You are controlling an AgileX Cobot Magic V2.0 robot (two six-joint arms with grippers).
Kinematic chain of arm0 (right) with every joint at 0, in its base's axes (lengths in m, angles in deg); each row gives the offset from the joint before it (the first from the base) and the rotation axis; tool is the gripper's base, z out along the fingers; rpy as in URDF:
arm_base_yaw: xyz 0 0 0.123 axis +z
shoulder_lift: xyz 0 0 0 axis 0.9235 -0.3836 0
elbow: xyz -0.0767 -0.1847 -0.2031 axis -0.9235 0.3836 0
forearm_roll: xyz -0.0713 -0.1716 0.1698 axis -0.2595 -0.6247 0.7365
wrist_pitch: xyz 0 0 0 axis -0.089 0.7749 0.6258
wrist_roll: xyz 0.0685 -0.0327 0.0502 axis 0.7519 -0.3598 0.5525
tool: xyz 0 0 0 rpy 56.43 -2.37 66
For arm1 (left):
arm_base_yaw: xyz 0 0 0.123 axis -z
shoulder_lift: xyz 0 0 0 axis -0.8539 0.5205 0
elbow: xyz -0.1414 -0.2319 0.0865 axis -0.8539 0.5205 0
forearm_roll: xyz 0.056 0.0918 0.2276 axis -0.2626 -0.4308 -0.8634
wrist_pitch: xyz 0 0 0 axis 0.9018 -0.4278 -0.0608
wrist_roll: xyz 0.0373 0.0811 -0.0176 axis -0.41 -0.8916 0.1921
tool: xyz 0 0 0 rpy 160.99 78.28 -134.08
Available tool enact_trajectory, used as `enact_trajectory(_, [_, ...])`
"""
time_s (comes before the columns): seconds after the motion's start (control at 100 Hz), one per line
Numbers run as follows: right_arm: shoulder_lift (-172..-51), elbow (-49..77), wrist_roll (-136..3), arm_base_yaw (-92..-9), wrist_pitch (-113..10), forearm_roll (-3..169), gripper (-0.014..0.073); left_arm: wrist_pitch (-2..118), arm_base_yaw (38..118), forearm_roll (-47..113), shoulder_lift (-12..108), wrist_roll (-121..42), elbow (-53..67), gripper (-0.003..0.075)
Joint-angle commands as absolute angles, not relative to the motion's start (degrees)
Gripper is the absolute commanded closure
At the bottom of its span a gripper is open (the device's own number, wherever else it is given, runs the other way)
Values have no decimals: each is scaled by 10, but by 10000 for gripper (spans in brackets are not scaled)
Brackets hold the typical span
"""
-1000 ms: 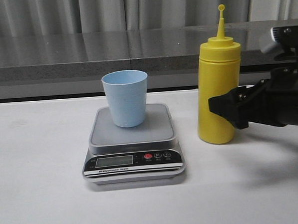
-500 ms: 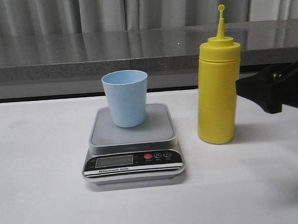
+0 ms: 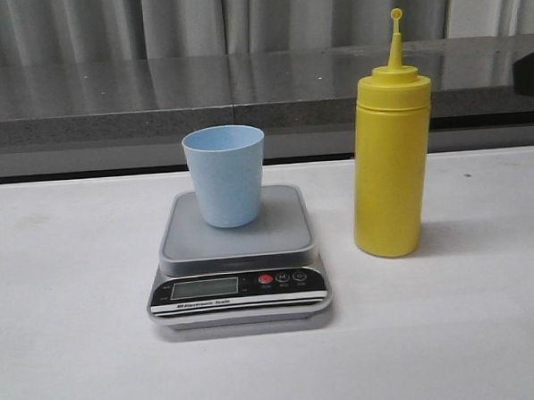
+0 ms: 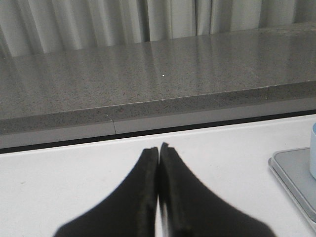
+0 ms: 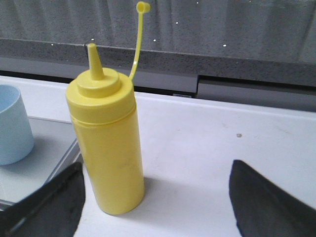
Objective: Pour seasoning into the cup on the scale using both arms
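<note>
The yellow seasoning bottle point(image 3: 388, 158) stands upright on the white table, right of the scale point(image 3: 238, 255), its cap off the nozzle on its tether. It also shows in the right wrist view point(image 5: 106, 148). The pale blue cup point(image 3: 225, 173) stands upright on the scale's platform; its edge shows in the right wrist view point(image 5: 12, 126). My right gripper point(image 5: 155, 197) is open wide, its fingers point(image 5: 261, 202) apart from the bottle, which stands near the other finger. My left gripper point(image 4: 158, 153) is shut and empty over bare table, left of the scale's corner point(image 4: 296, 173). Only the right gripper's tip shows in the front view.
A grey stone ledge point(image 3: 155, 107) with curtains behind runs along the table's back edge. A dark bit of the right arm point(image 3: 531, 74) shows at the front view's right edge.
My right gripper has drawn back to the right from beside the bottle and risen, almost out of the front view. The bottle, cup and scale have not moved.
</note>
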State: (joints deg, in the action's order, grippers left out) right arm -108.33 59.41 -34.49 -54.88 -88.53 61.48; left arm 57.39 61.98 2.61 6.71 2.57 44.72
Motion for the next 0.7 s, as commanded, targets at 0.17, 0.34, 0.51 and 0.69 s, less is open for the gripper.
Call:
enact_trajectory(0.17, [-920,582,-357,-553,-749,626,1,621,620,30,71,26,432,739])
enact_trajectory(0.34, [-837,581,-357,-553,-653,626,3,621,620,30,71,26,432,739])
enact_trajectory(0.51, [-772,581,-357,-553,-609,625,41,621,620,30,71,26,432,739])
enact_trajectory(0.69, [-741,581,-357,-553,-598,623,267,621,620,30,71,26,432,739])
